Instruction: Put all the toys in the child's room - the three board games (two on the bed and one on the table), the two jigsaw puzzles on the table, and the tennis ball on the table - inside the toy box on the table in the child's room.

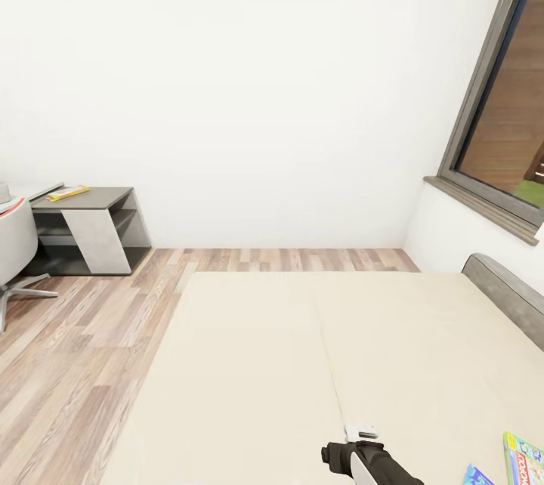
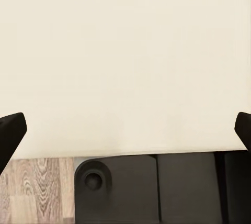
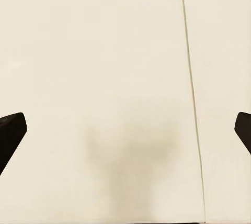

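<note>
The two board games (image 1: 521, 462) lay on the bed (image 1: 302, 364) at the head view's lower right corner, right of the right arm; the reach should go rightward and descend flat over one box edge; the right hand (image 3: 125, 130) stood wide apart, empty, above bare mattress; the left hand (image 2: 125, 130) likewise apart and empty; the counter (image 1: 83, 202) stood well apart.

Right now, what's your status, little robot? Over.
Both grippers open, empty, over the bed. Right gripper near the seam. Two board games on the bed at my right, untouched. Nothing between.
</note>
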You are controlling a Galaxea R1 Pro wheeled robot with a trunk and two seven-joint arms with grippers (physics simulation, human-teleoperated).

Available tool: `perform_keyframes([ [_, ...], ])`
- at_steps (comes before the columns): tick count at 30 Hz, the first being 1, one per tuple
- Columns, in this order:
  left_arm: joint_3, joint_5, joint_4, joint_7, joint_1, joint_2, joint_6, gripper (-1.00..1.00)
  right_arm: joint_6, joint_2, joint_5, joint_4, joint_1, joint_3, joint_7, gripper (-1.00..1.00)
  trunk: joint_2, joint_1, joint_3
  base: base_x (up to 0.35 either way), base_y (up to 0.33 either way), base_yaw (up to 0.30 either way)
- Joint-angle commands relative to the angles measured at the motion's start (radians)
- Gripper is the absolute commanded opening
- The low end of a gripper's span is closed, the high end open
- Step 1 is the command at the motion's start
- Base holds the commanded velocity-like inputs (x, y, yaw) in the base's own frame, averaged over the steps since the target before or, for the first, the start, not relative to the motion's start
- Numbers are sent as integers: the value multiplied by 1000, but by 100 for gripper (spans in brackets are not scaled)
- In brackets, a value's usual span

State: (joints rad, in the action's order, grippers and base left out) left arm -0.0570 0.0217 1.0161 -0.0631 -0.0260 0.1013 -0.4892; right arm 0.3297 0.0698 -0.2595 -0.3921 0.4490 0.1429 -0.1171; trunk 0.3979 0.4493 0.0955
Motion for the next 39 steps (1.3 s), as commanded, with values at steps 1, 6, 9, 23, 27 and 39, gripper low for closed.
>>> perform_keyframes([
  [1,-2,2,-1,-5,0,0,-5,100,5,-1,-11,-2,0,8,-9,100,2,1,2,0,-53,0],
  [6,-3,3,-13,-7,0,0,-5,100,5,-1,-11,-2,0,8,-9,100,2,1,2,0,-171,0],
  [9,-3,3,-15,-7,0,0,-4,100,5,-1,-11,-2,0,9,-9,100,2,1,2,0,-86,0],
  [23,-3,3,-16,-7,0,0,-4,100,5,-1,-11,-2,0,9,-9,100,2,1,2,0,-45,0],
  [27,-2,2,-16,-7,0,1,-5,100,5,-1,-11,-2,0,9,-9,100,2,1,2,0,-24,0],
  [39,-1,1,-16,-3,0,1,-7,100,5,-1,-11,-2,0,9,-9,100,2,1,2,0,-3,0],
])
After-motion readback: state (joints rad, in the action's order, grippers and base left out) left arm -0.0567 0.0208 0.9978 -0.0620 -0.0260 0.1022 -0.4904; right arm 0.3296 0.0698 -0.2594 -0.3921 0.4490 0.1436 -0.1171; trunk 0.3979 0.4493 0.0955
